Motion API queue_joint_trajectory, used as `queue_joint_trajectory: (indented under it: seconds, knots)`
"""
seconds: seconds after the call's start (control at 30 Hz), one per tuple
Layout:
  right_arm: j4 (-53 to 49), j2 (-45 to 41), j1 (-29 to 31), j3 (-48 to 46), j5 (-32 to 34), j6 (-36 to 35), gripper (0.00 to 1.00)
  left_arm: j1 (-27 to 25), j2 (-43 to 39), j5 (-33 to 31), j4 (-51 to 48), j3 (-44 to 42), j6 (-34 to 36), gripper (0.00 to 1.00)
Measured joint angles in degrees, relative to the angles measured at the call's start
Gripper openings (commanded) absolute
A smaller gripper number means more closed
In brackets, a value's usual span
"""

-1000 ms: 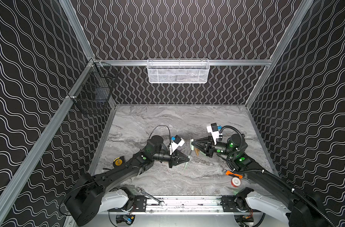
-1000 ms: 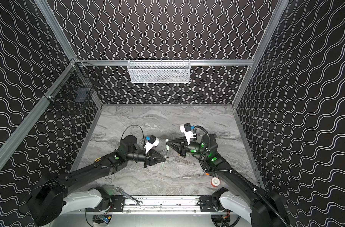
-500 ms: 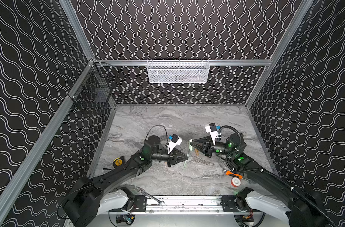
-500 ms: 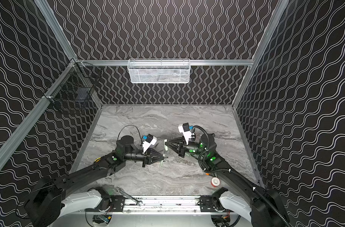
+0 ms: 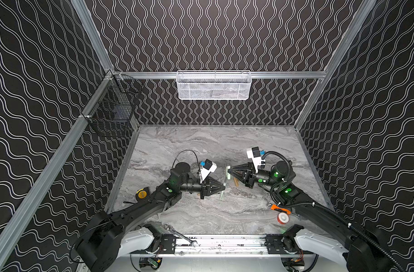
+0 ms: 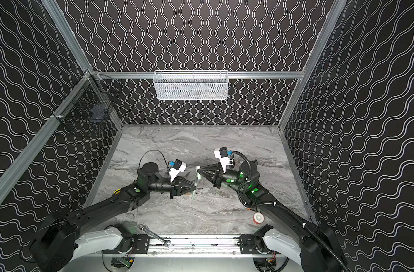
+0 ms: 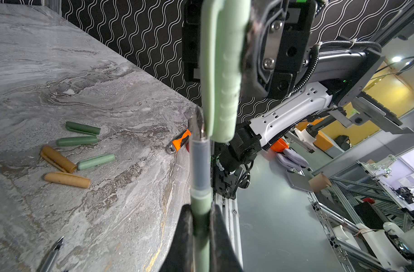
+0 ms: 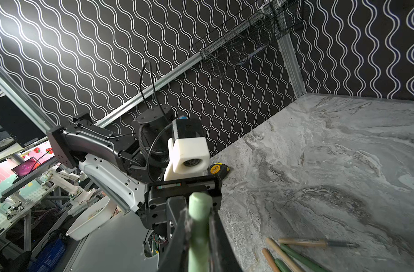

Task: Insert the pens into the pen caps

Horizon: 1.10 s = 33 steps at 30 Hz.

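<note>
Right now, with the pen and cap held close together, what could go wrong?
One: the tip of the pen sits beside the pale green cap, not in line with its end, so pushing could skid past or bend it. Two: the left gripper and right gripper each pinch only a narrow stretch, so a sideways push might twist one loose.

A robotics laboratory is shown. A test cell is formed around the left gripper (image 5: 223, 187) and right gripper (image 5: 228, 170) by black wave-patterned wall panels (image 5: 201, 35), aluminium frame rails (image 5: 283, 75) and a grey marble-patterned tabletop (image 5: 201, 146). Behind the left gripper, outside the cell, small white robot arms on benches (image 8: 67, 186) and a lit monitor (image 8: 26, 166) are seen.
</note>
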Motion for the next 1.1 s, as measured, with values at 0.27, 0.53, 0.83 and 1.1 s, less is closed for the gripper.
queue_joint_trajectory:
  seconds: [0.27,0.53,0.83,1.1]
  knots:
    - [-3.5,-0.5,0.0,2.7,3.0,-2.9,0.15,0.0,1.0,0.9,1.4,0.0,-1.0,0.0]
    - [-3.8,1.0,0.0,2.8,3.0,-3.5,0.15,0.0,0.8,1.2,1.7,0.0,-1.0,0.0]
    - [-3.8,1.2,0.0,2.9,2.0,-3.3,0.15,0.0,1.1,2.1,1.7,0.1,-0.9,0.0]
    - [-3.4,1.7,0.0,3.0,1.7,-3.2,0.15,0.0,1.5,2.2,1.7,0.1,-0.8,0.0]
